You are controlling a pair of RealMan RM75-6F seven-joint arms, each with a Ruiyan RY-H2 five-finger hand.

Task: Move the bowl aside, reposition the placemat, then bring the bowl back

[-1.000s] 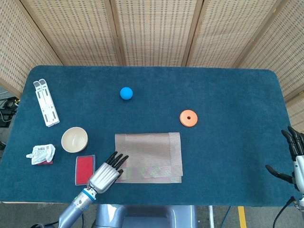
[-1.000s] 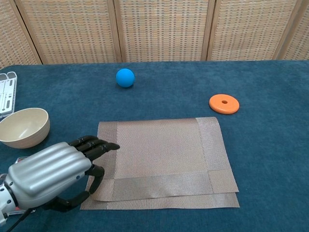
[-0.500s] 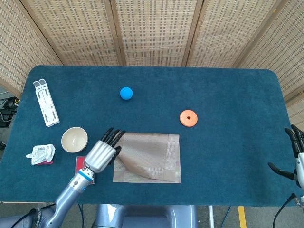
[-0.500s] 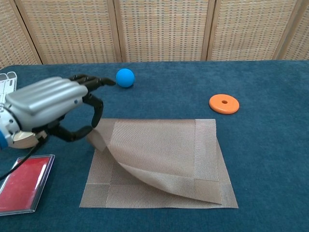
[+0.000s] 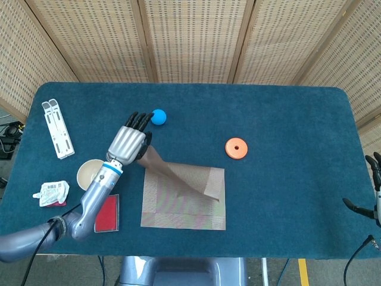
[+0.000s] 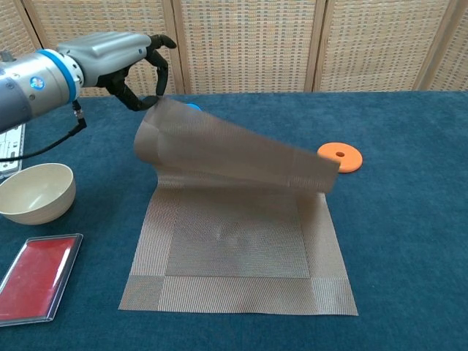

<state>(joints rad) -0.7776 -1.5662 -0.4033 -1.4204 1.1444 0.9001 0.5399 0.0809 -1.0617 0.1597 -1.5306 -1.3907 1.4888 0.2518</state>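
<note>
My left hand (image 5: 128, 142) (image 6: 121, 58) pinches a corner of the upper woven placemat layer (image 6: 227, 153) (image 5: 178, 173) and holds it high above the table. That layer slopes down to the right. A second layer (image 6: 234, 256) (image 5: 178, 205) of the same beige weave lies flat beneath. The cream bowl (image 6: 35, 191) (image 5: 89, 173) stands upright left of the mat, partly behind my left forearm in the head view. My right hand (image 5: 376, 190) shows at the far right edge with its fingers spread, holding nothing.
A blue ball (image 5: 158, 117) lies just beyond the lifted corner. An orange disc (image 5: 236, 148) (image 6: 340, 156) sits right of the mat. A red card (image 6: 33, 278), a crumpled packet (image 5: 52, 193) and a white rack (image 5: 58, 128) occupy the left side.
My left hand has risen and moved away from me with the mat corner, peeling the upper layer off the flat one. The right hand has drifted slightly to the right.
</note>
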